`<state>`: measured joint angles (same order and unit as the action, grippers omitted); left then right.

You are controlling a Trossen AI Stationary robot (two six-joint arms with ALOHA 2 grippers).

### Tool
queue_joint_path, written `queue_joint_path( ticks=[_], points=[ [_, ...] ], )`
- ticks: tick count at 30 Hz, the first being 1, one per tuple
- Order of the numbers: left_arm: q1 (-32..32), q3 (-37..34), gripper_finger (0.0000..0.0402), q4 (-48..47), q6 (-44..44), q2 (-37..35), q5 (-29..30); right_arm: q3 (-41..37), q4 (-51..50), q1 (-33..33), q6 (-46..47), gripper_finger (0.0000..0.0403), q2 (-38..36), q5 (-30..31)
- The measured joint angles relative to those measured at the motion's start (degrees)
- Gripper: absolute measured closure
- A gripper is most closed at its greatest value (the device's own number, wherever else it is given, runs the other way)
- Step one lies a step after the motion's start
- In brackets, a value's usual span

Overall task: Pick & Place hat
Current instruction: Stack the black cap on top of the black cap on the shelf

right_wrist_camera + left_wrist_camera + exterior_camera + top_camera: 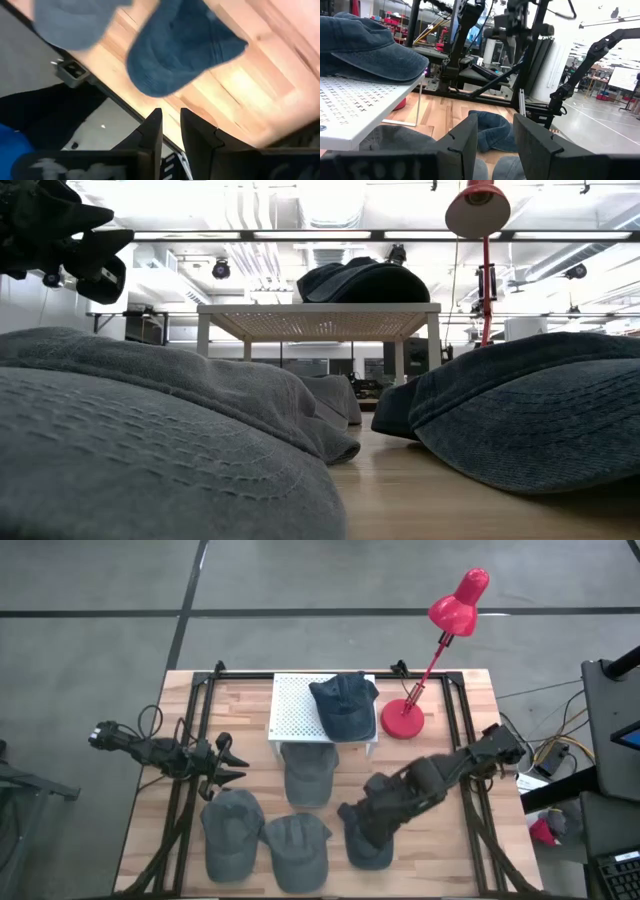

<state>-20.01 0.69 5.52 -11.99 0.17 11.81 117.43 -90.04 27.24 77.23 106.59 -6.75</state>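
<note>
A dark blue hat (pixel 343 705) lies on the white perforated stand (pixel 295 705) at the far middle of the table. A second dark blue hat (pixel 370 848) lies flat near the near edge. My right gripper (pixel 352 812) hangs above this hat's right side; in the right wrist view the hat (pixel 180 50) lies ahead of the fingers. The right gripper (pixel 171 114) is open by a narrow gap and holds nothing. My left gripper (pixel 238 765) waits open at the table's left, left of a grey hat (pixel 308 778) that lies at the stand's near side.
Two more grey hats (pixel 232 830) (pixel 296 850) lie side by side at the near left. A red desk lamp (pixel 405 720) stands right of the stand. Black frame rails (pixel 192 740) run along both table sides. Bare wood shows between the stand and the right rail.
</note>
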Motion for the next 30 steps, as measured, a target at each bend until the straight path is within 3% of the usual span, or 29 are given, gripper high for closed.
queue_joint_path(
  ticks=[16, 26, 30],
  points=[
    [-0.02, -0.02, 0.0273, 0.02, -1.64, 0.0, -0.28, -16.47, 0.04, 2.52, 1.86, 0.0211, -0.05, -2.31],
    [0.0, 0.0, 0.0273, 0.04, -5.71, 0.0, -0.28, -26.35, 1.53, 2.54, 0.37, 0.02, -1.44, -2.31],
    [0.0, -0.02, 0.0273, 0.06, -8.27, 0.0, -0.41, -30.98, 7.74, 2.54, 0.79, 0.02, -5.27, -1.9]
  ],
)
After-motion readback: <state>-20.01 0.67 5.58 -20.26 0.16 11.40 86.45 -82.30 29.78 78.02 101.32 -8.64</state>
